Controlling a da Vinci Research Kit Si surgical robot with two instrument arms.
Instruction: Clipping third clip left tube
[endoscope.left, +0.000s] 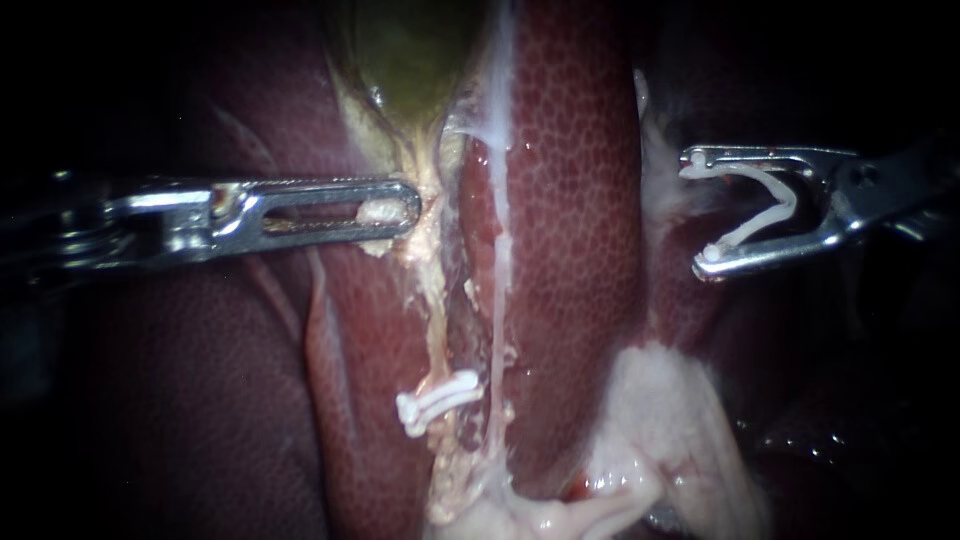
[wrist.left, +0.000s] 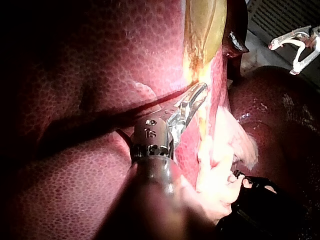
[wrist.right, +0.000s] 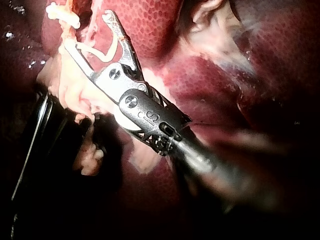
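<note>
The left instrument (endoscope.left: 400, 212) reaches in level, its end effector pressed together on the pale tissue just under the gallbladder (endoscope.left: 410, 50). A scrap of that tissue shows through the slot in its upper side. The left wrist view (wrist.left: 199, 91) shows the same pinch, and the strip looks taut.

From there the left tube (endoscope.left: 437, 335) runs down as a thin yellowish strand, with a finer white strand just beside it. One fitted clip (endoscope.left: 437, 398) sits across the left tube low down. I can make out no other clip on it, so the count in the task cannot be checked here.

Beyond the broad lobe of liver (endoscope.left: 570, 200), the right instrument (endoscope.left: 697, 212) hangs well apart from the tube. Its end effector is spread wide and carries an open clip (endoscope.left: 775, 205), one end seated in each side. The right wrist view (wrist.right: 87, 32) shows this clip (wrist.right: 100, 52) loaded and not yet around anything.

As I judge it, the holding is done and the clip is ready. The approach, the placing around the tube and the squeeze are all left.

The liver is wet, glossy and finely mottled, with ragged pale fat (endoscope.left: 670, 420) low beside the tube. A black holder (wrist.left: 265, 200) lies under that fat. The room beyond is dark, and no counter shows.
</note>
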